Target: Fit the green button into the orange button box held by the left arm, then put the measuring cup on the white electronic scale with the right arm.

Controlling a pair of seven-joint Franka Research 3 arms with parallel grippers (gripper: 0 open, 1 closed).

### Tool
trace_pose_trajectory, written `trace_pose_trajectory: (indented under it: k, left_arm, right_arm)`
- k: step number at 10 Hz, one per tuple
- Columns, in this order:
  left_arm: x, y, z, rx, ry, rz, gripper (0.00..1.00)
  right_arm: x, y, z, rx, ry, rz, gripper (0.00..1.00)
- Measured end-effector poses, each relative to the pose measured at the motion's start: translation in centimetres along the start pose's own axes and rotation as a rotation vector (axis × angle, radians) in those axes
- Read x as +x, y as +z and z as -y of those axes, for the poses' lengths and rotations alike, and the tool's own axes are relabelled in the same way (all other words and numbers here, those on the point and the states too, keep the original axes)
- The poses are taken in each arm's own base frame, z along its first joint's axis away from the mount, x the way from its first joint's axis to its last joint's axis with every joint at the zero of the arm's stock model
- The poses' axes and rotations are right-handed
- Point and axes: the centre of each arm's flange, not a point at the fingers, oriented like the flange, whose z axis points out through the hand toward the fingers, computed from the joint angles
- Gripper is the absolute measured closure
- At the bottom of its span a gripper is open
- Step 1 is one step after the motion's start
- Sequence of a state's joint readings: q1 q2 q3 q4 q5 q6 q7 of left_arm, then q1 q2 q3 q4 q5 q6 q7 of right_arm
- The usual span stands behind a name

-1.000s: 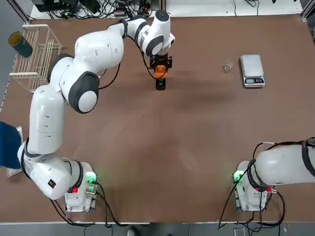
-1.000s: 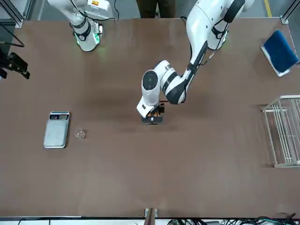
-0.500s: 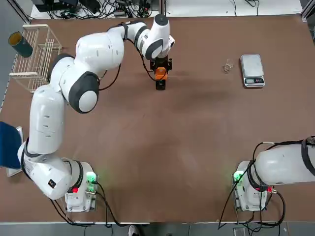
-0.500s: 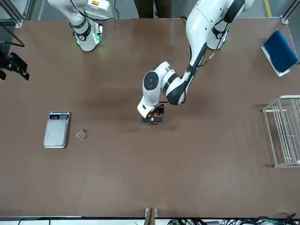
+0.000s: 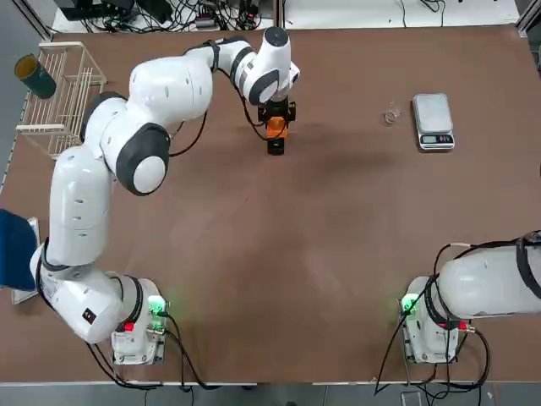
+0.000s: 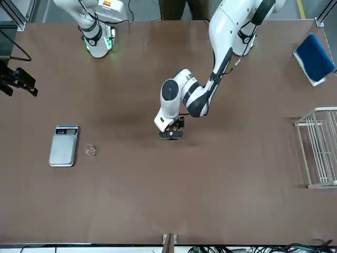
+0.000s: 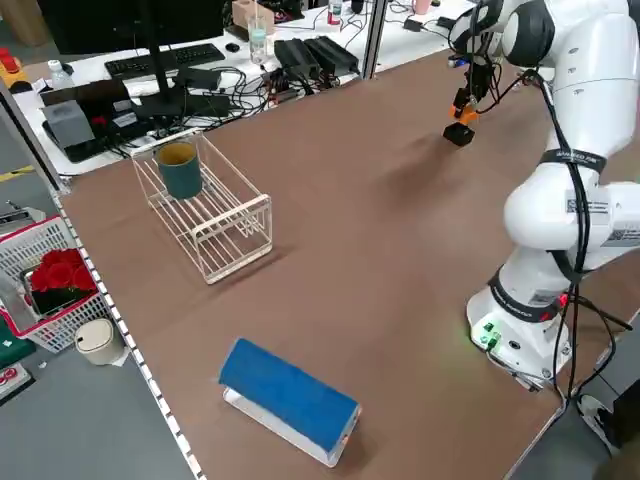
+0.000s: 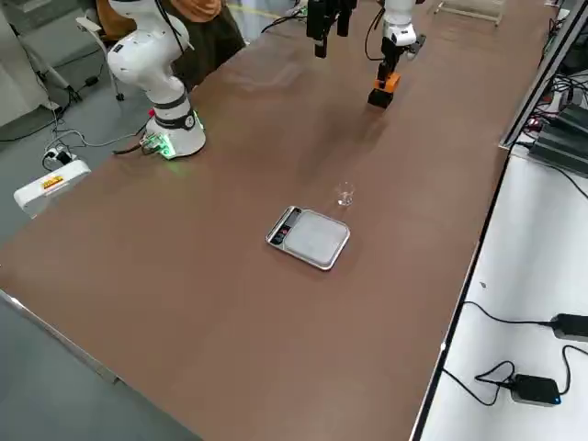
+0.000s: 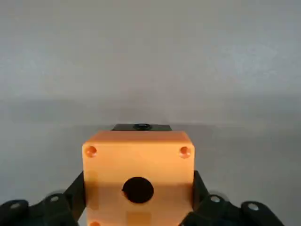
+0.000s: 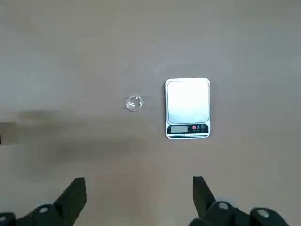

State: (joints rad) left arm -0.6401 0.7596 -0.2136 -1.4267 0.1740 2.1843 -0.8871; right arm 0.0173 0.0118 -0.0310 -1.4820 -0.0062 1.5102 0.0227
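My left gripper (image 5: 275, 116) reaches to the far middle of the table and is shut on the orange button box (image 5: 275, 127), seen in the left wrist view as the orange button box (image 9: 138, 160) with its round hole facing the camera. A small dark piece (image 5: 275, 145) sits on the box; no green button can be made out. The clear measuring cup (image 5: 392, 112) stands just left of the white electronic scale (image 5: 433, 120) at the far right. My right gripper (image 10: 138, 200) hangs open high above them, over the cup (image 10: 134, 103) and scale (image 10: 187, 107).
A white wire rack (image 5: 59, 93) with a dark green cup (image 5: 35, 76) stands at the far left. A blue pad (image 5: 13, 249) lies at the left edge. A person (image 6: 179, 7) stands behind the arms' bases. Cables run beyond the far edge.
The left wrist has shifted very slightly with the orange box still in its grip. The right gripper has drifted a little farther out over the table.
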Motion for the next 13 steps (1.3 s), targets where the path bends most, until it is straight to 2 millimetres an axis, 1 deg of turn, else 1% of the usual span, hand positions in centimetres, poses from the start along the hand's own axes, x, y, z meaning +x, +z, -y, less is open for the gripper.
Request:
trace_pose_trajectory:
  k: [3, 5, 6, 7, 8, 9, 11, 13]
  left_arm:
    - [-0.5, 0.0, 0.3, -0.002, 0.002, -0.004, 0.14]
    - [-0.5, 0.0, 0.4, -0.001, 0.000, -0.004, 0.14]
    - [-0.3, 0.0, 0.5, -0.001, -0.003, -0.004, 0.14]
    - [0.0, -0.1, 0.8, -0.002, -0.008, -0.005, 0.14]
    - [0.2, -0.1, 1.1, -0.002, -0.013, -0.005, 0.14]
    - [0.4, -0.1, 1.2, -0.002, -0.016, -0.005, 0.14]
    - [0.5, -0.2, 1.2, -0.007, -0.024, -0.009, 0.14]
    - [0.5, -0.2, 1.2, -0.010, -0.033, -0.010, 0.14]
  right_arm:
    - [0.1, 0.2, 0.0, 0.003, 0.018, 0.004, 0.00]
    - [0.7, 0.5, 0.2, 0.008, 0.017, -0.010, 0.00]
    - [1.2, 1.0, 0.3, 0.011, 0.015, -0.019, 0.00]
    - [1.7, 1.9, 0.6, 0.013, 0.011, -0.013, 0.00]
    - [2.6, 3.4, 1.2, 0.014, 0.004, -0.002, 0.00]
    - [3.7, 5.6, 2.0, 0.015, 0.002, 0.004, 0.00]
    - [5.6, 11.5, 3.8, 0.015, 0.003, 0.008, 0.00]
    - [6.6, 16.9, 4.4, 0.014, 0.003, 0.010, 0.00]
